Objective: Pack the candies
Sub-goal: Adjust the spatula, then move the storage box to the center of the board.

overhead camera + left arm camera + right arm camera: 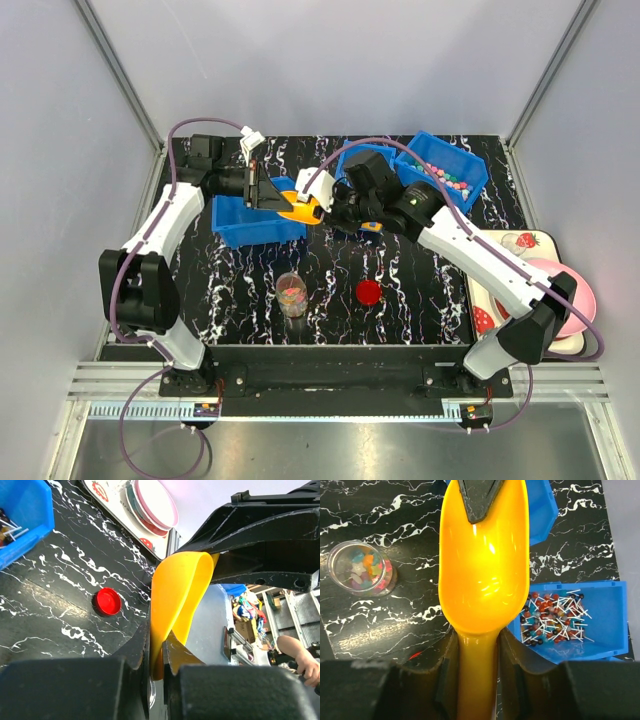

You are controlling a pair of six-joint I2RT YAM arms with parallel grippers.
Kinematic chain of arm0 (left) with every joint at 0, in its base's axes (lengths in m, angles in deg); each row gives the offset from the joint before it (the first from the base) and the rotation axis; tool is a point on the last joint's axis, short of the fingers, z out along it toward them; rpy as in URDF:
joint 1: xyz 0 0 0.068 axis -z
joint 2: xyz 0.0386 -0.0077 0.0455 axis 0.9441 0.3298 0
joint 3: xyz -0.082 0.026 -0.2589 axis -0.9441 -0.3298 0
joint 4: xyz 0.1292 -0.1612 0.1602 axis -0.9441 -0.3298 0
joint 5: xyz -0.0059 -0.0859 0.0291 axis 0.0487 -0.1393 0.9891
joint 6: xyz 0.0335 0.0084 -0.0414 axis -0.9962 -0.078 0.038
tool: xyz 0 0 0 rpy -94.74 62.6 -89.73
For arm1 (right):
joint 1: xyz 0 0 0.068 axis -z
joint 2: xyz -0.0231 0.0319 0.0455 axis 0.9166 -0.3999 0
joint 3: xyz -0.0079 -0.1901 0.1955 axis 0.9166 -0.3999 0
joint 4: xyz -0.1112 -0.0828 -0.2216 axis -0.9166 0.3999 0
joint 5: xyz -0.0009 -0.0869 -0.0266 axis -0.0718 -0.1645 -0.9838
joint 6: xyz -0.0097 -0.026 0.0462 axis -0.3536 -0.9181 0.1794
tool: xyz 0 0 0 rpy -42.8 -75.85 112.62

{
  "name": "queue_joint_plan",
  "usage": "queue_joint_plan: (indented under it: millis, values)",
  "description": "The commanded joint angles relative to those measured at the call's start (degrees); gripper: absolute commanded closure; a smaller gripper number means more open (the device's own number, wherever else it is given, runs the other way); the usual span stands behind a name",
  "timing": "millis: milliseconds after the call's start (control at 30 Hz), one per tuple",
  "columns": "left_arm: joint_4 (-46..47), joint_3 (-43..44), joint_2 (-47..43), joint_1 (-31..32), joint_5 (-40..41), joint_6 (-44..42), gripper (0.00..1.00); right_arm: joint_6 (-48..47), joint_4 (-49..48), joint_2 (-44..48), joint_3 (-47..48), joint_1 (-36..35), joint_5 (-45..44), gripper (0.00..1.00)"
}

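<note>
Yellow plastic scoop (485, 575) hangs above the black marbled worktop (420, 290), and both hands grasp it. The right hand (477, 665) is clenched on its handle, and the left hand (159, 652) pinches the front rim of its bowl. We see that the bowl is empty.

The small clear plastic jar (292, 293) stands open near the front of the worktop, and some candies (362, 570) lie in it already. How full it is we cannot tell exactly. More coloured candies wait in the blue plastic bin (455, 148) at the back right corner. The flat round red lid (368, 292) lies near the jar, not touching it.

So we judge the task as begun but not finished: more scoops are probably needed, and the lid is not yet on the jar. With two hands on one scoop, we think it passes between them, but in which direction we cannot tell.
</note>
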Motion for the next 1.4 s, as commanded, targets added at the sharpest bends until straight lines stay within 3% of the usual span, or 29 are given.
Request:
queue_joint_plan:
  millis: [0, 67, 133, 233, 267, 300, 400, 500, 600, 667, 933, 1100, 1367]
  values:
    - [1.2, -0.1, -1.2, 0.9, -10.7, -2.1, 1.0, 0.8, -4.0, 2.4, 3.7, 0.9, 2.7, 0.92]
    - [1.3, -0.1, -1.2, 0.9, -10.0, -1.9, 0.99, 0.7, -4.2, 2.2, 3.8, 0.9, 2.2, 1.0]
    - [1.4, 0.3, -1.1, 0.9, -9.1, -1.7, 0.94, 0.8, -4.3, 2.2, 3.6, 0.9, 1.3, 1.0]
    - [1.5, 1.0, -1.5, 0.9, -6.0, -0.9, 0.69, 0.8, -4.7, 2.4, 3.2, 1.0, -0.4, 1.0]
    - [1.6, 1.3, -1.6, 0.4, -4.9, -0.4, 0.52, 0.7, -4.7, 2.6, 2.9, 0.9, -1.0, 1.0]
    - [1.6, 1.9, -1.6, 0.1, -3.4, -0.1, 0.43, 0.5, -4.7, 2.7, 2.7, 0.9, -2.2, 1.0]
    - [1.8, 3.8, -1.1, -2.7, 0.3, 0.8, 0.29, 0.0, -4.7, 4.0, 1.3, 2.0, -3.4, 1.0]
    - [0.9, 6.7, 0.3, -7.2, 4.5, 1.3, 0.22, -0.1, -5.0, 5.5, -0.1, 4.2, -4.3, 1.0]
    - [-5.3, 10.5, 1.7, -11.3, 14.3, -2.7, 0.2, 0.4, -5.7, 7.3, -1.0, 6.4, -4.7, 1.0]
    - [-10.9, 10.9, 2.3, -11.7, 25.1, -6.3, 0.19, 0.7, -6.5, 9.1, -2.5, 7.1, -6.1, 1.0]
    - [-26.2, 4.8, 2.3, -10.6, 35.5, -17.3, 0.2, 1.0, -8.6, 16.5, -8.2, 7.7, -12.0, 1.0]
    - [-34.5, 2.8, 4.5, -10.3, 37.0, -22.3, 0.23, 0.8, -9.0, 18.6, -10.2, 7.8, -13.4, 1.0]
    - [-27.5, -1.9, 4.7, -9.6, 47.9, -18.0, 0.23, 2.0, -9.4, 18.9, -10.9, 7.7, -11.5, 1.0]
